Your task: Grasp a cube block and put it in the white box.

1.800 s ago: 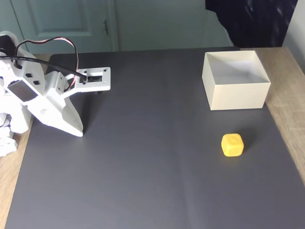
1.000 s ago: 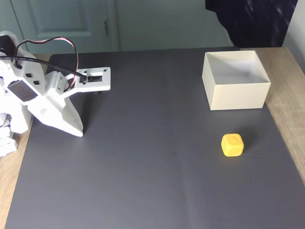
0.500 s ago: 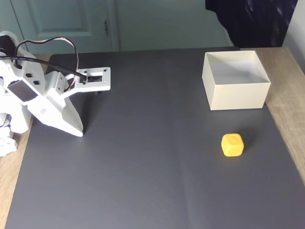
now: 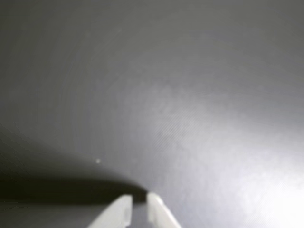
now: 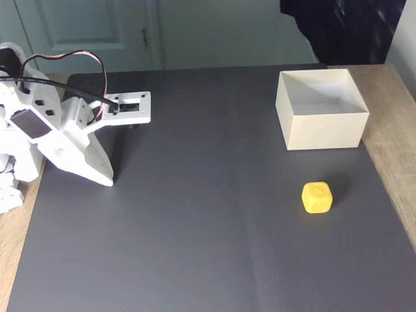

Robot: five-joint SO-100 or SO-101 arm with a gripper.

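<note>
The cube block is a small yellow cube lying on the dark mat at the right in the fixed view. Behind it, the white box stands open-topped near the mat's far right corner, with nothing visible inside. My white gripper rests at the far left of the mat, tip down, far from both cube and box. In the wrist view the gripper enters from the bottom edge, its two pale fingertips almost touching over bare mat with nothing between them.
A dark grey mat covers most of the wooden table. The arm's white body and cables occupy the left edge. A dark cloth hangs behind the box, and a pale door is at the back.
</note>
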